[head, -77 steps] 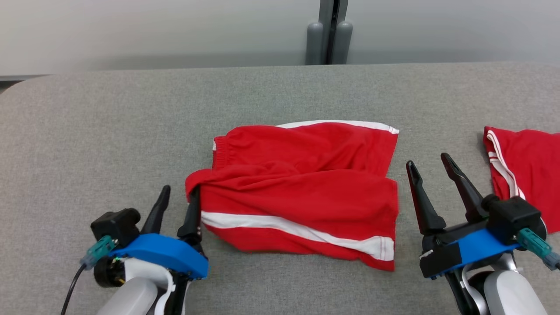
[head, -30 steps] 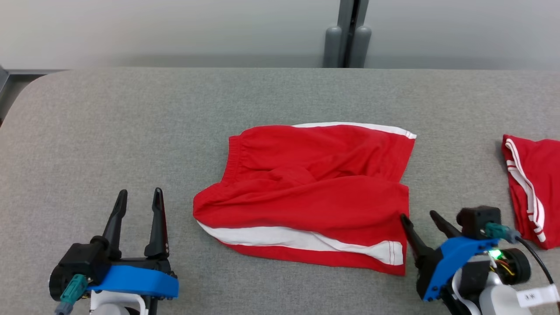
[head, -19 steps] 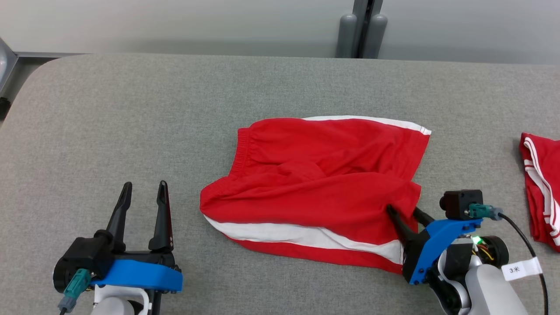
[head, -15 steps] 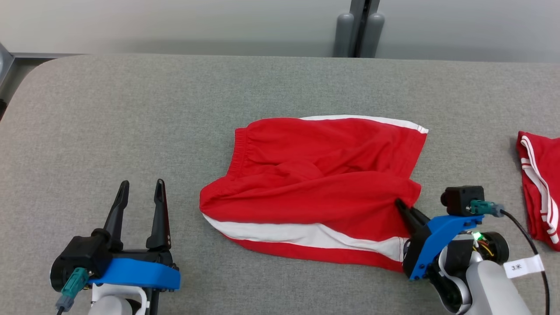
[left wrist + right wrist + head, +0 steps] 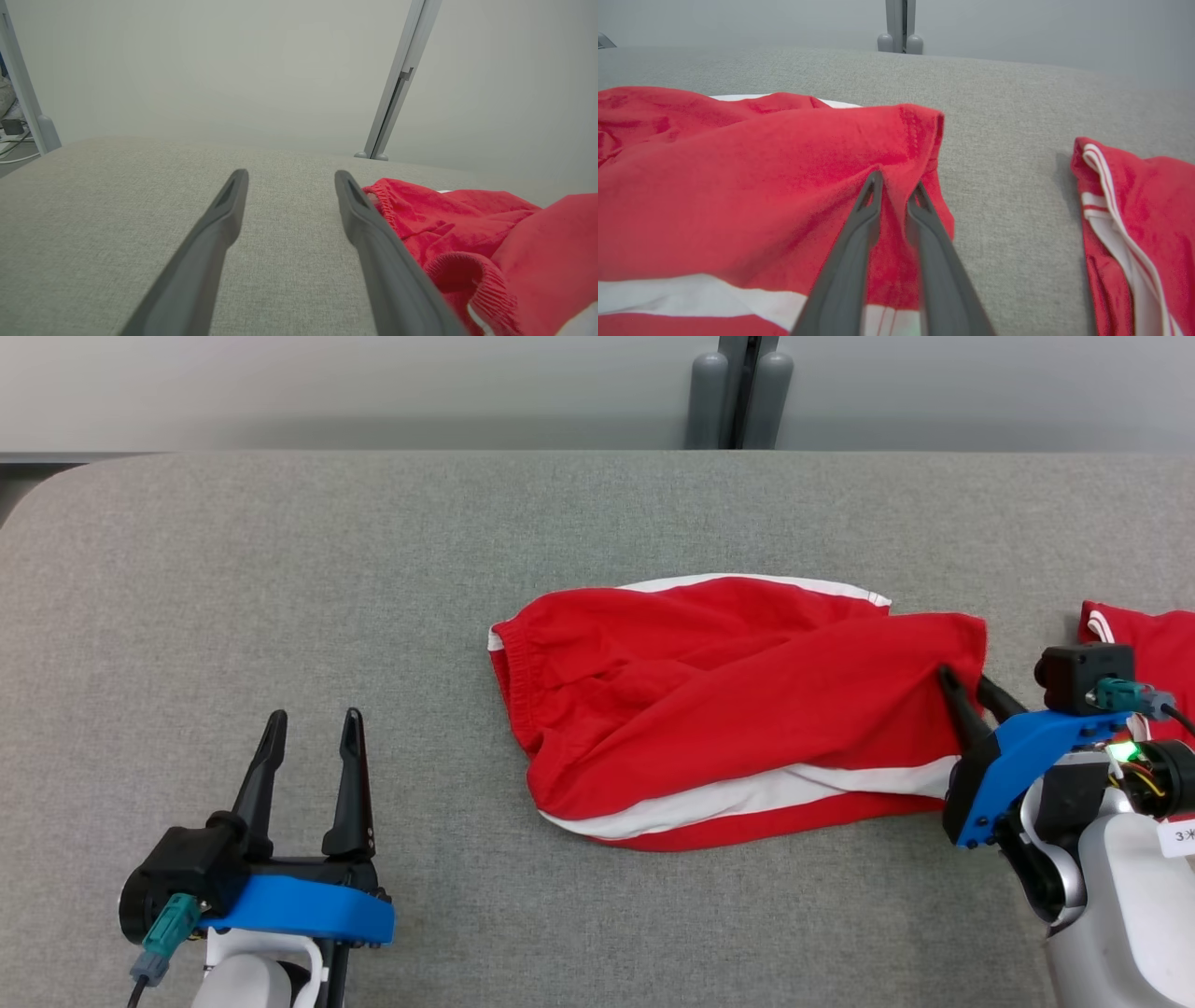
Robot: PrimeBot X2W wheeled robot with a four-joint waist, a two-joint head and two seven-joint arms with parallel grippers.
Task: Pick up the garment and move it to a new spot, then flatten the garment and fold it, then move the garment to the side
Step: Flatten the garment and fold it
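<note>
red shorts [image 5: 709,700] lay on the grey bench [image 5: 373,569]; right pincer [image 5: 963,677] pinched their hem, seemingly raised; left pincer [image 5: 315,716] gaped left of them.

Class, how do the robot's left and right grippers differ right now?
The left gripper has its dark fingers spread and empty; the right gripper has them pinched on the red, white-striped shorts. The left gripper sits apart from the shorts; the right gripper is at their right edge. Both have blue mounts.
</note>
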